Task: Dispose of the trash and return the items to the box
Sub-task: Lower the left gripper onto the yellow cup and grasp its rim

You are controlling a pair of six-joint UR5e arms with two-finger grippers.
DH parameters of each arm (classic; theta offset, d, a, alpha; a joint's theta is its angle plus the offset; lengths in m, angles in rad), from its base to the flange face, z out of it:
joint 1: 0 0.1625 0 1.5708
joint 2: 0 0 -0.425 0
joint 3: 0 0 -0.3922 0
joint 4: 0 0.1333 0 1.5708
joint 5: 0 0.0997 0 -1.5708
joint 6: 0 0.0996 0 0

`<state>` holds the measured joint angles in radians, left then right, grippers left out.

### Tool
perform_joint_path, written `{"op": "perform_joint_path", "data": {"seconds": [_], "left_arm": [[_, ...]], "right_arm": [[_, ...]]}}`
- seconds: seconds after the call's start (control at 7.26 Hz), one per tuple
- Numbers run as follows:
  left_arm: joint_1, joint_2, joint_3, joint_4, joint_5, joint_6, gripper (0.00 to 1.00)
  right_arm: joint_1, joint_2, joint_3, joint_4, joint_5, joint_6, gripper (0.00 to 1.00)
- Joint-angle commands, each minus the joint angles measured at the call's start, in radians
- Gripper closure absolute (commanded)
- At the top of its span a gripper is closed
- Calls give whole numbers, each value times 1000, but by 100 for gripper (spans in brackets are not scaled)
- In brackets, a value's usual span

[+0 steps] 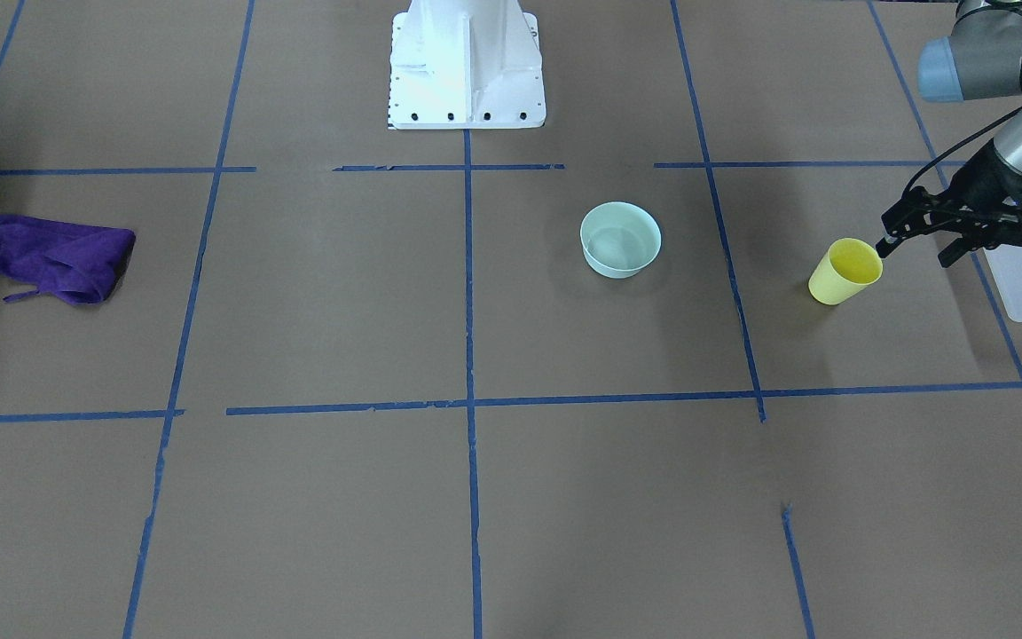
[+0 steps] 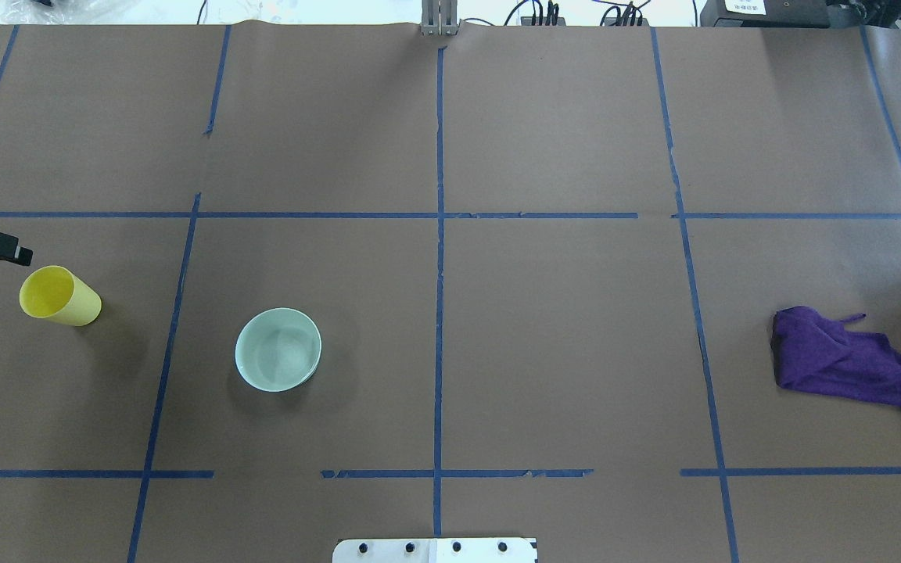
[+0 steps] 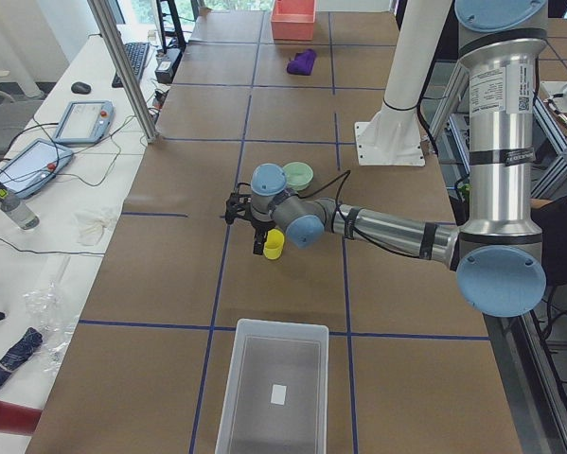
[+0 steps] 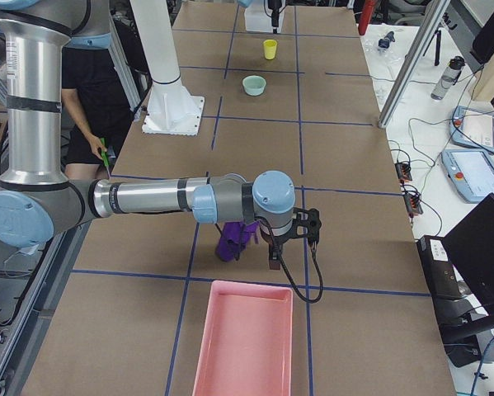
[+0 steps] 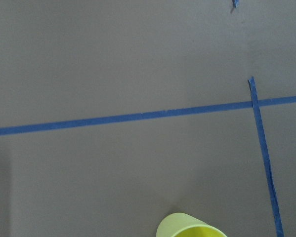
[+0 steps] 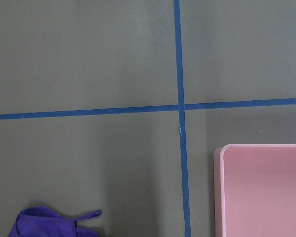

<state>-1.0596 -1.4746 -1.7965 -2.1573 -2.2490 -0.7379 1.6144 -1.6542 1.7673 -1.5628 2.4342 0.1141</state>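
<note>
Hovering by yellow cup [image 1: 845, 271] — left fingers [image 1: 889, 240]

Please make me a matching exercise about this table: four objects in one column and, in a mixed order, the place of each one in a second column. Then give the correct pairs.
Column one:
1. small yellow plastic cup
2. round mint-green bowl
3. crumpled purple cloth
4. frosted-white translucent plastic bin

Column two:
A. at the table's end on the robot's left
B. near the pink rectangular tray
C. nearest of the four to the robot's white base
D. just beside the left arm's fingers

Pairs: 1-D, 2-C, 3-B, 4-A.
</note>
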Motion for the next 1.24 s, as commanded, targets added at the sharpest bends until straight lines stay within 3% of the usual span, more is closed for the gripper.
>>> {"op": "perform_joint_path", "data": {"seconds": [0.0, 0.55, 0.69, 0.96, 1.1], "left_arm": [[76, 10, 12, -19, 64, -60, 0], [110, -3, 72, -41, 103, -63, 2], [122, -6, 106, -94, 112, -66, 7], [122, -6, 115, -108, 114, -60, 56], [122, -6, 109, -108, 112, -55, 92]], "right_arm": [[-1, 2, 1, 1, -3, -2, 0], [-1, 30, 0, 1, -38, -2, 0], [-1, 30, -2, 1, -35, -1, 0], [-1, 30, -2, 1, -30, 1, 0], [-2, 34, -2, -5, -26, 1, 0]]}}
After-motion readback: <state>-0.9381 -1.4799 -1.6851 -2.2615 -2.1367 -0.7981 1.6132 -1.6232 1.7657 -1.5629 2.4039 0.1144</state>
